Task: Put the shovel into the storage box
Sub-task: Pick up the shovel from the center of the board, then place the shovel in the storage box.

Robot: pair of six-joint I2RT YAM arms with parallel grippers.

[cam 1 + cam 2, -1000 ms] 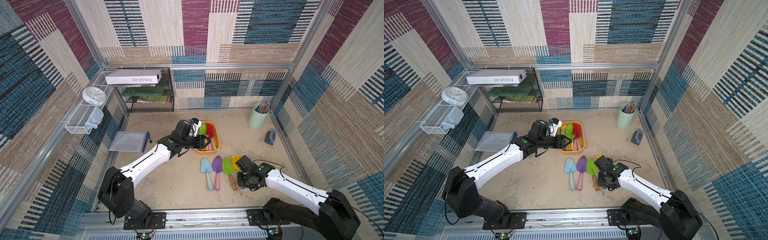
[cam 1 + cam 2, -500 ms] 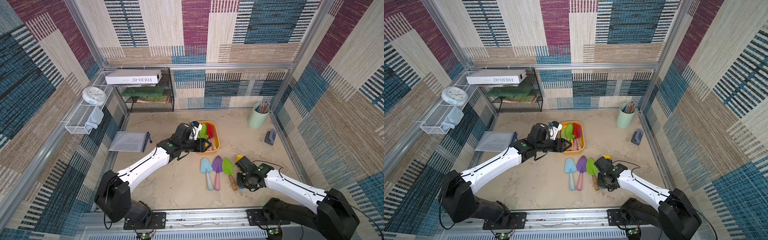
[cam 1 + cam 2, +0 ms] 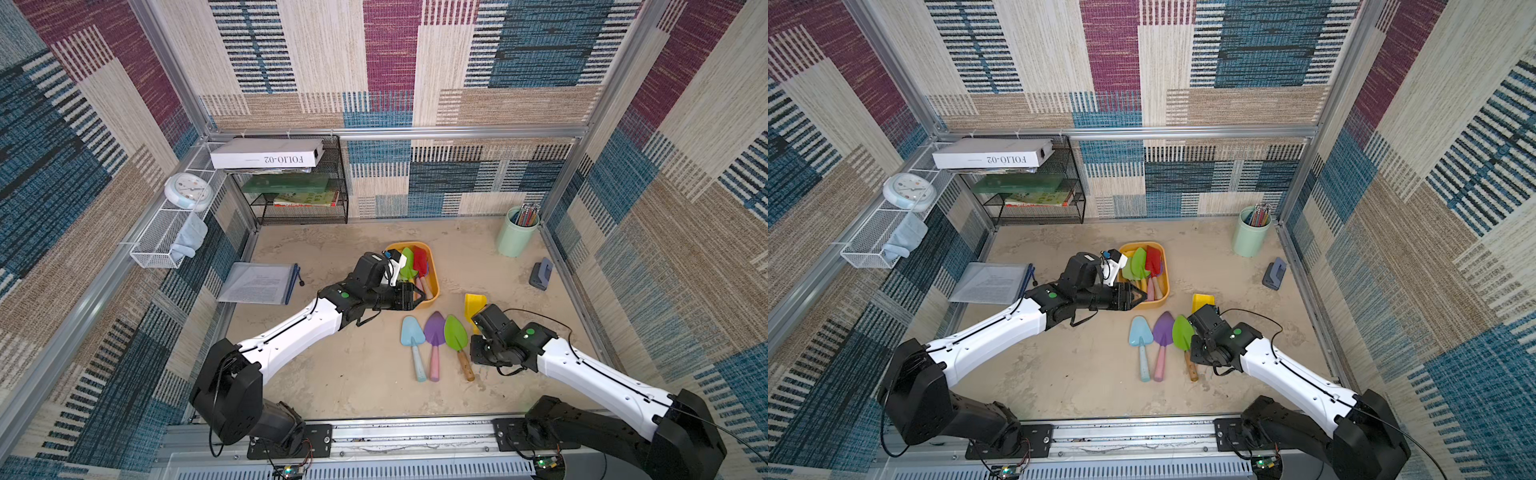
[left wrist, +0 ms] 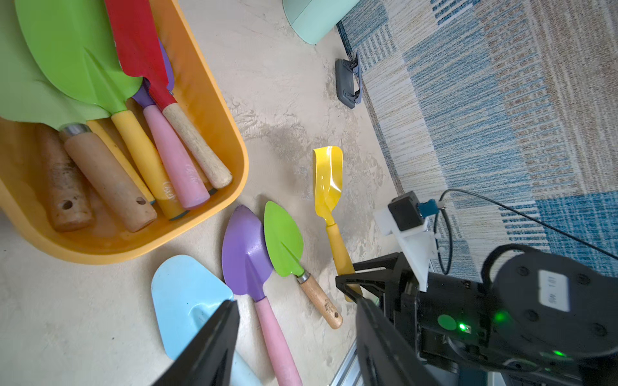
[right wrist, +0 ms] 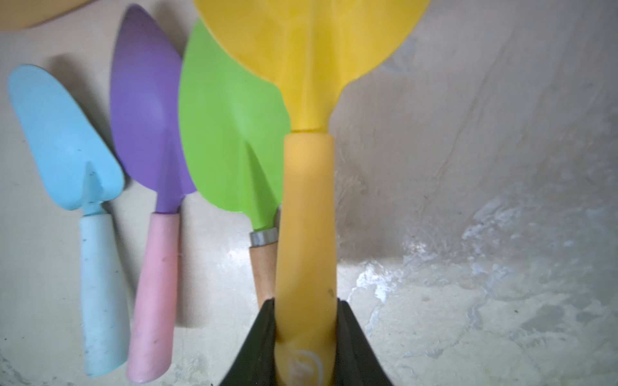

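Left of centre in a top view, my left jaws hang parted and empty by the near rim of the storage box (image 3: 435,276), while right of it, beside the green shovel (image 3: 455,332), my right jaws clench the yellow shovel (image 3: 474,305) low on its handle, which I judge light, stiff and slick.

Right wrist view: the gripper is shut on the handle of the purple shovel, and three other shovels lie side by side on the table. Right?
No. The right wrist view shows the right gripper shut on the handle of the yellow shovel; the purple shovel lies on the table between the blue shovel and green shovel.
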